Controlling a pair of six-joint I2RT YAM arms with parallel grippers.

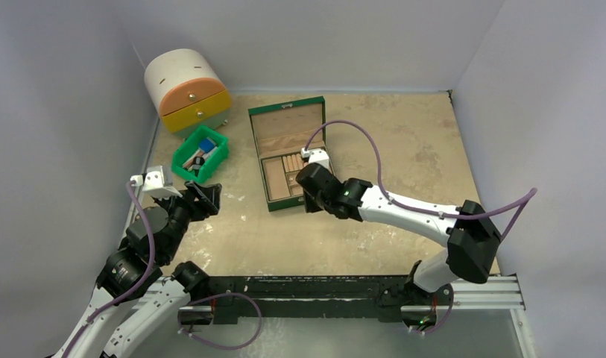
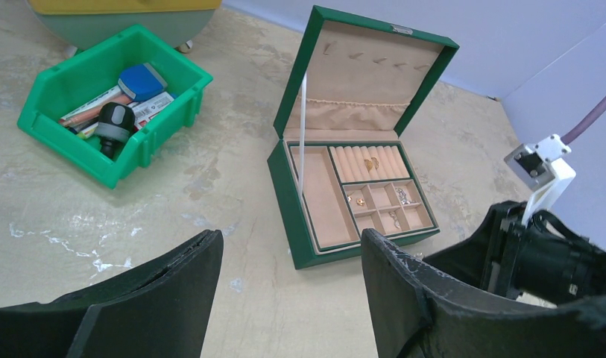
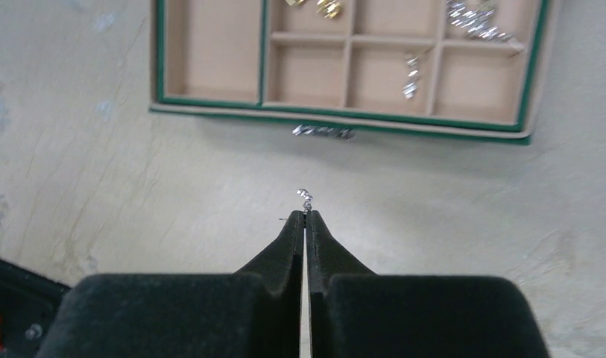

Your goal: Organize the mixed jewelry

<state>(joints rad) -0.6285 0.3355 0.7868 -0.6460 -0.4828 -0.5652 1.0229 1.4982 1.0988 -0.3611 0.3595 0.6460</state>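
Top view: the box (image 1: 285, 127) is seen open on the table (image 1: 404, 149), with the bin (image 1: 219, 151) and drawer unit (image 1: 185, 91) behind it to the left. The right gripper (image 1: 312, 200) is set at the box's near edge. Its fingers are hidden under the wrist, and the jewelry is too small to be made out. The left gripper (image 1: 208, 195) is held near the bin.

Left wrist: the left gripper (image 2: 292, 291) is spread wide with nothing between its fingers, which are cut off by the bottom edge. Gold pieces (image 2: 370, 164) are seen in the ring rolls and one small compartment, and silver bits (image 2: 404, 196) in two compartments further right. Their shapes are unclear.

Right wrist: the right gripper (image 3: 305, 218) is clamped on a silver piece (image 3: 305, 198), pinched at the tips above the table just in front of the box (image 3: 449, 128). A blurred silver thing (image 3: 323, 132) at the front wall cannot be identified.
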